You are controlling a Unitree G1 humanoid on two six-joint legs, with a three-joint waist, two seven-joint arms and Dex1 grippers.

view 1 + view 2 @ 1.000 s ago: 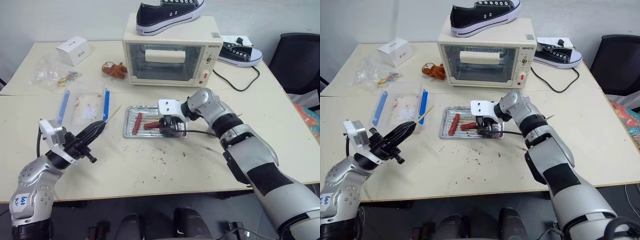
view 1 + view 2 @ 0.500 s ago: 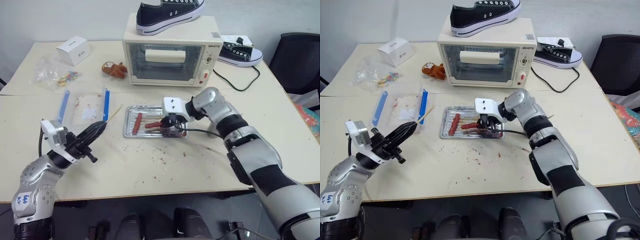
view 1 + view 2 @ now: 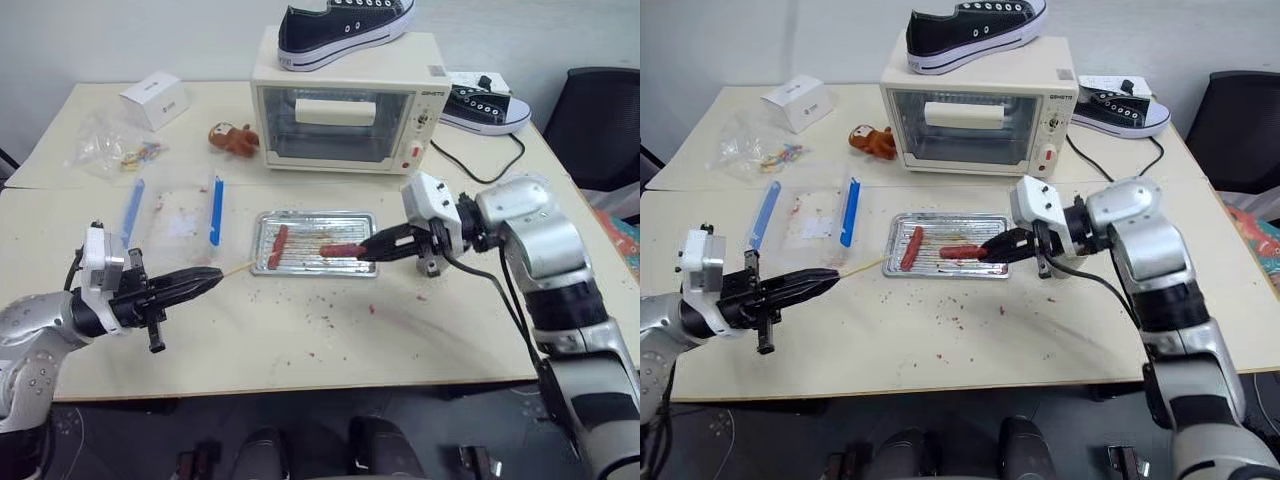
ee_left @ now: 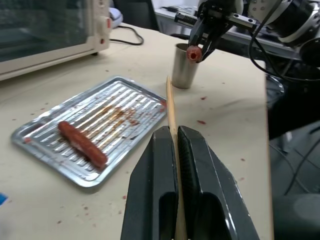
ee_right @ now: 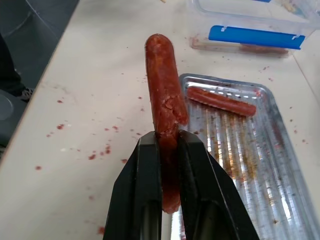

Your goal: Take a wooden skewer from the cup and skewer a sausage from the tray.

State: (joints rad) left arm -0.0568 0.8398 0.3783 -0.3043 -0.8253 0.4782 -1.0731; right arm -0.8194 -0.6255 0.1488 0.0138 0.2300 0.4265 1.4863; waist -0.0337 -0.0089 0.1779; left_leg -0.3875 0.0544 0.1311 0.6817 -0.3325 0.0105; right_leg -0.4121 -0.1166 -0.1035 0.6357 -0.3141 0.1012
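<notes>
The left gripper (image 4: 176, 137) has its two black fingers (image 4: 155, 165) pressed together on the wooden skewer (image 4: 170, 105), which runs up between them and sticks out well past their tips, pointing toward the tray (image 3: 360, 222) and ending just short of its near left corner. The right gripper (image 5: 167, 140) has its fingers (image 5: 147, 170) clamped on the sausage (image 5: 164, 100); the reddish-brown piece sits lengthwise in the narrow gap between them, most of it jutting out beyond the fingertips, its skin cracked just above where they pinch. In the head views that sausage (image 3: 345, 250) hangs over the right part of the tray, clear of the ribbed bottom. A second sausage (image 3: 276, 245) lies flat in the tray's left part, between the two grippers' tips and apart from both. The cup (image 4: 184, 67) stands on the table (image 3: 330, 340) just beyond the tray's right end, beside and below the right gripper's fingers. Reddish crumbs speckle the tabletop around the tray
</notes>
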